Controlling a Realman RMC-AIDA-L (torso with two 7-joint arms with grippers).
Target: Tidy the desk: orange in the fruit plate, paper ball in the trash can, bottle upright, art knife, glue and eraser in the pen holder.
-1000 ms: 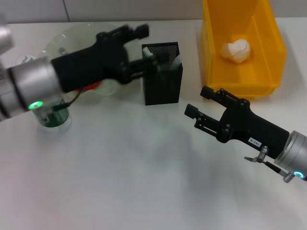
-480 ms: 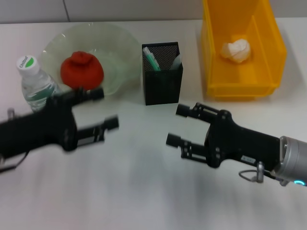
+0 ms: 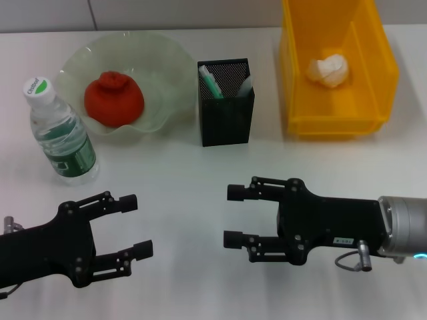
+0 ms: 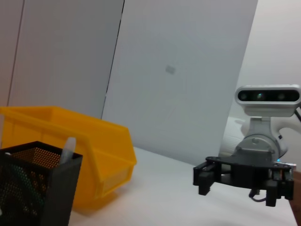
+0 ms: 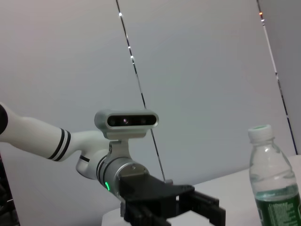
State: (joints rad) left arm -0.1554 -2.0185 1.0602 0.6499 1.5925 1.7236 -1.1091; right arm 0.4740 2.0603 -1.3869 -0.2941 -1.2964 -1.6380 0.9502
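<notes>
Near front edge of desk (image 3: pixel 200 200): left gripper (image 3: pixel 130 223) and right gripper (image 3: pixel 233 215) both spread, empty. Orange (image 3: pixel 113 100) in plate (image 3: pixel 160 63), paper ball (image 3: pixel 328 69) in bin (image 3: pixel 333 123), bottle (image 3: pixel 59 133) upright, holder (image 3: pixel 225 117) filled. Judged complete; park clear, avoid bottle.

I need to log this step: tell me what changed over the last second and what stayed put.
The left gripper pulled back from the pen holder to the near side of the table, open and empty. The right gripper swung toward the table's middle, also open. Unmoved: orange in the fruit plate, bottle upright, paper ball in the trash can.
</notes>
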